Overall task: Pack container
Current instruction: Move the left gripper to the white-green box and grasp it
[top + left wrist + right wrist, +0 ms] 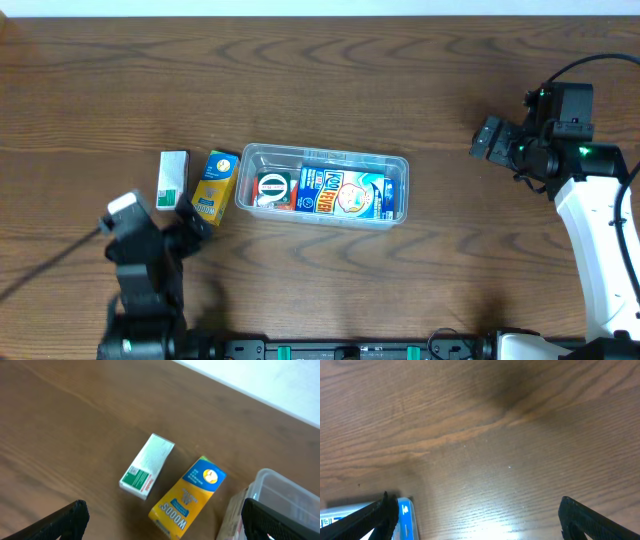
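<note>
Sitting at table centre, the clear rectangular plastic container (pixel 330 153) holds a blue-and-white carton (pixel 345 192). At its 9 o'clock, just beside it, lie a yellow box (pixel 215 187) and a white-and-green box (pixel 173 179). The left gripper (pixel 164 505) and right gripper (pixel 475 502) both have their fingers spread wide apart.

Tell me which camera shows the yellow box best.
Left wrist: the yellow box lies close, its lettering readable. Overhead shows it small, beside the tub. Right wrist misses it entirely.

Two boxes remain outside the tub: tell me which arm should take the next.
Left. The left claw, open, sits beside the yellow box and white box; the right claw is far beyond the tub.
</note>
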Robot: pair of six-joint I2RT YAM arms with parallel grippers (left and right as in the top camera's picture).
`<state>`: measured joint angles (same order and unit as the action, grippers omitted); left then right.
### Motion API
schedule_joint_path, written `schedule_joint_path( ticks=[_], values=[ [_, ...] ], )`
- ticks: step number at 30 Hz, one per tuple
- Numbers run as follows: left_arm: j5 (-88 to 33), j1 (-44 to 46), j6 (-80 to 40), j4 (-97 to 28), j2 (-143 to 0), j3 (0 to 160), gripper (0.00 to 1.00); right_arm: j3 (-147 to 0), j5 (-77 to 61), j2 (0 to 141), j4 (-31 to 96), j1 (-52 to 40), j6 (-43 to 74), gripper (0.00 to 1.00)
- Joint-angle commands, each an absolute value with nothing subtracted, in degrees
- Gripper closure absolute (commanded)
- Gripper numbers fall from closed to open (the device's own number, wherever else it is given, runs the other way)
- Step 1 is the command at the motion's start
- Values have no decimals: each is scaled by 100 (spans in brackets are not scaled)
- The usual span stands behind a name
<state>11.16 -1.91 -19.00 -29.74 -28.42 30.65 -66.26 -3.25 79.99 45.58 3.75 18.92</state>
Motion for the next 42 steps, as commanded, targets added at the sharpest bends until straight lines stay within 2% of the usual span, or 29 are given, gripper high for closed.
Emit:
schedule_joint_path(
  ticks=[1,9,17,23,32,35,42],
  values=[
    [1267,-349,-1798,-3216,-4029,3944,2,-6641,-368,7985,4569,405,1968,1],
    [1269,-711,-976,-3767,-6084,5636,2,-6641,-368,7985,4569,405,1968,1],
    [1205,-1068,-941,-3680,-7081,5671,2,-6641,-368,7985,4569,405,1968,1],
    [-86,-1398,183,-3411,-7913,5671,2,-6641,-368,7985,4569,405,1968,1],
    [-3,-1409,1575,-2930,-8696,5671,2,-6641,-368,7985,4571,405,1968,1],
    [395,-1409,1649,-2775,-8871,5671,2,-6641,-368,7985,4569,405,1968,1],
    [349,-1409,1820,-2287,-9406,5671,2,-6641,-368,7985,4571,405,1968,1]
  ],
)
